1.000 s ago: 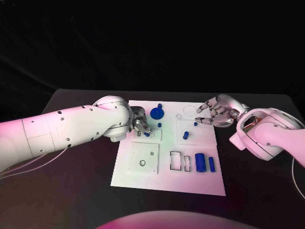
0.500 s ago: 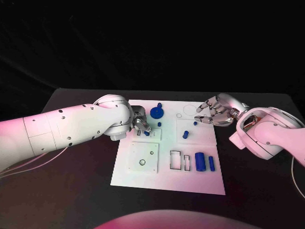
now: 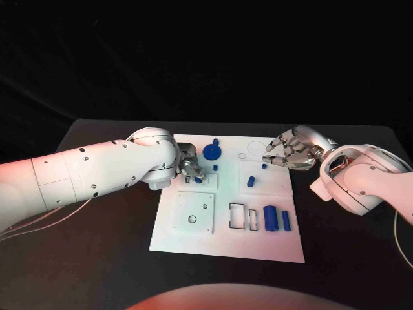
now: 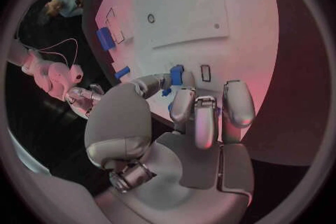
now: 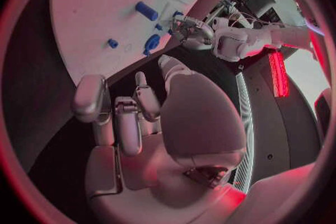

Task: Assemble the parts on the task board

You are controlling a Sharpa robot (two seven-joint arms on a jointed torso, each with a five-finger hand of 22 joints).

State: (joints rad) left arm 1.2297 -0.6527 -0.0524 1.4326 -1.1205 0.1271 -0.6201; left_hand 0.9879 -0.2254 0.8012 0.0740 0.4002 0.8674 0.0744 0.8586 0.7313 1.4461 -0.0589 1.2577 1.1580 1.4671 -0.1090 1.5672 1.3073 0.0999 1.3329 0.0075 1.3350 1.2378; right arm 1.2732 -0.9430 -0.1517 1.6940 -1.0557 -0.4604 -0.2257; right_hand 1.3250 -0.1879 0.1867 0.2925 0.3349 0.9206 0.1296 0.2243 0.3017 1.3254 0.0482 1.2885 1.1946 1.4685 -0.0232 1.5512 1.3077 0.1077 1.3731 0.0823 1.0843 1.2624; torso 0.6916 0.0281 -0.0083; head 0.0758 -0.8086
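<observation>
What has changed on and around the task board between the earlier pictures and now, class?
Almost nothing visibly changed. The left hand still works at a small blue part near the task board's far left, fingers closed around it. The right hand still hovers over the board's far right corner, fingers curled, holding nothing. The blue disc, the peg and the two blue cylinders lie where they were.

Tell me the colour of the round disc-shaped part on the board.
Blue round part, clearest in the head view.

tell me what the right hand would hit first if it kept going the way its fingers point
Probably the small blue peg standing on the task board: the right hand points its fingers across the board toward it. Height is unclear, so it might pass above.
</observation>
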